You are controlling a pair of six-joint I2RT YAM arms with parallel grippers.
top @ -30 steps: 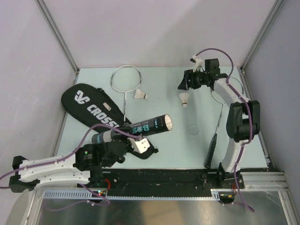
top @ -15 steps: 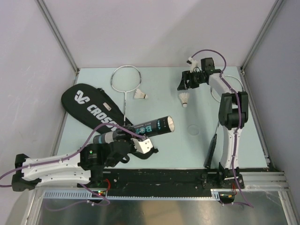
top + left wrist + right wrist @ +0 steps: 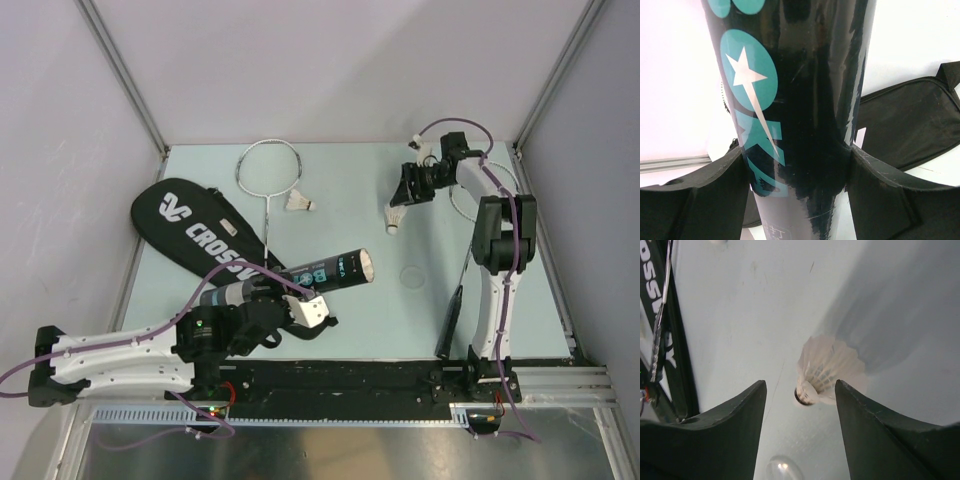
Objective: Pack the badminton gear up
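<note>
My left gripper (image 3: 300,306) (image 3: 797,150) is shut on the long black tube (image 3: 305,274) (image 3: 795,95) with teal print. The tube's open end points right. My right gripper (image 3: 406,192) (image 3: 800,385) hangs open over a white shuttlecock (image 3: 396,217) (image 3: 827,370) that lies on the table just past its fingertips, closer to the right finger. Another shuttlecock (image 3: 299,204) lies next to a silver racket (image 3: 268,165) at the back. That racket's handle rests on the black bag (image 3: 190,232) (image 3: 910,120). A second racket (image 3: 452,315) lies partly hidden under the right arm.
A small clear round cap (image 3: 412,275) (image 3: 780,467) lies on the pale table (image 3: 350,330) between the tube's mouth and the right arm. Grey walls enclose the table on the left, back and right.
My right gripper has come down closer over the shuttlecock and its jaws have narrowed a little. The left gripper has shifted slightly right with the tube.
</note>
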